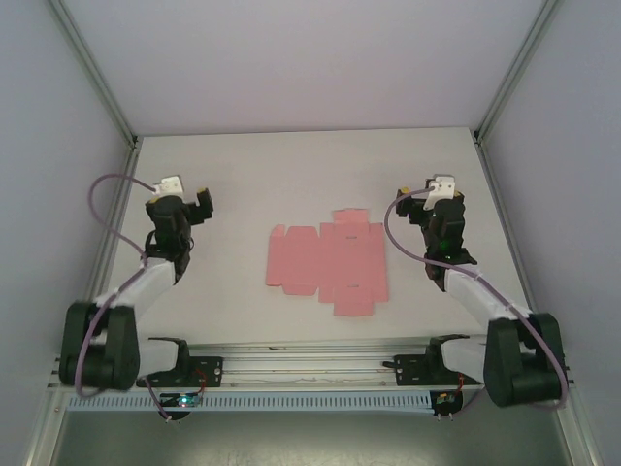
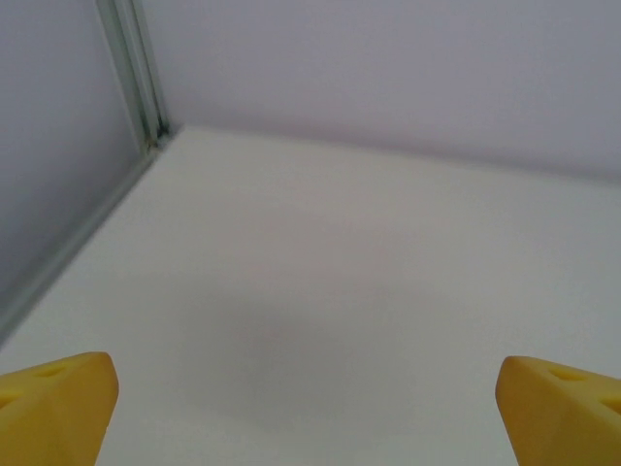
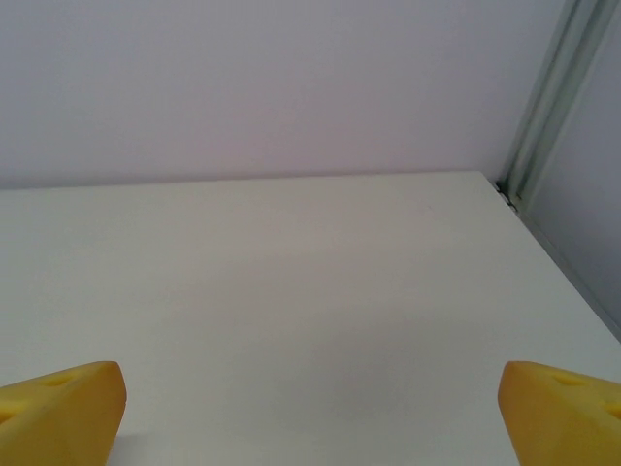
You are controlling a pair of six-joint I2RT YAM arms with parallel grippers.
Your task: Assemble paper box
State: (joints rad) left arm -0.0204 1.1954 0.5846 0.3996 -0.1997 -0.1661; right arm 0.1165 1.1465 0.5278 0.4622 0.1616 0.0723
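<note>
The paper box [image 1: 326,262] is a flat pink die-cut sheet with flaps and creases, lying unfolded in the middle of the white table [image 1: 243,184]. My left gripper [image 1: 180,195] hovers well to the sheet's left and my right gripper [image 1: 429,197] well to its right; neither touches it. In the left wrist view my left gripper [image 2: 310,413] is open, its yellow fingertips [image 2: 56,400] far apart over bare table. The right wrist view shows my right gripper [image 3: 310,413] open the same way, yellow fingertips [image 3: 60,406] spread with nothing between them.
Pale enclosure walls with metal corner posts [image 1: 109,102] close off the table at the back and sides. A metal rail [image 1: 310,374] carrying both arm bases runs along the near edge. Purple cables [image 1: 107,209] loop beside each arm.
</note>
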